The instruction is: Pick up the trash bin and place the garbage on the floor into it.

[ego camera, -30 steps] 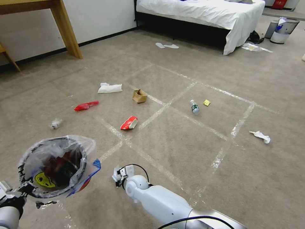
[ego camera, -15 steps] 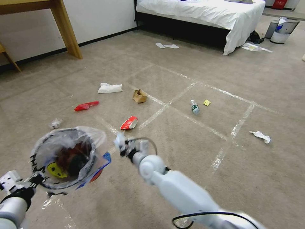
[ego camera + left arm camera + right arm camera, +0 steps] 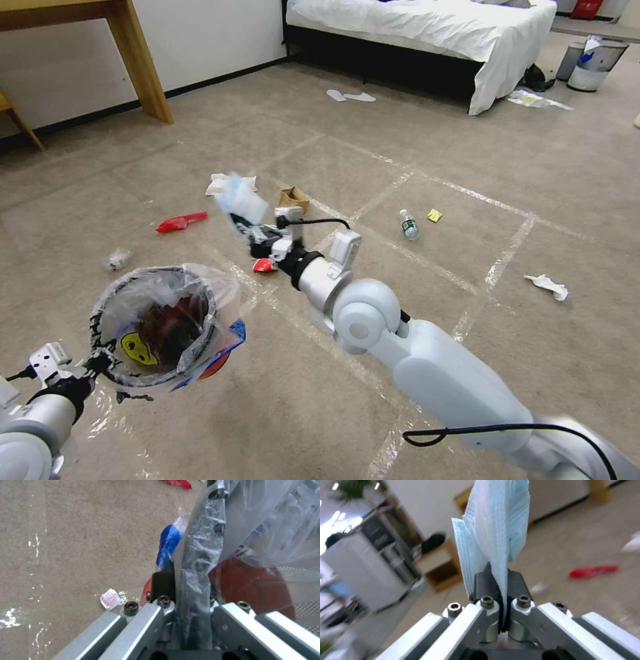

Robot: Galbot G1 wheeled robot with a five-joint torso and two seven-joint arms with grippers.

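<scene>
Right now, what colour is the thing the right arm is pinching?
Light blue with a white side: the face mask in the right end effector, best seen in the right wrist view.

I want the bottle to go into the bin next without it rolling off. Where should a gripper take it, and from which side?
Probably the bottle is best gripped across its clear body, between cap and green label, coming straight down from above. It lies on its side on the carpet, so fingers closing across the round body should stop it rolling. The right gripper is shut on a blue mask; the left gripper holds the bin.
</scene>
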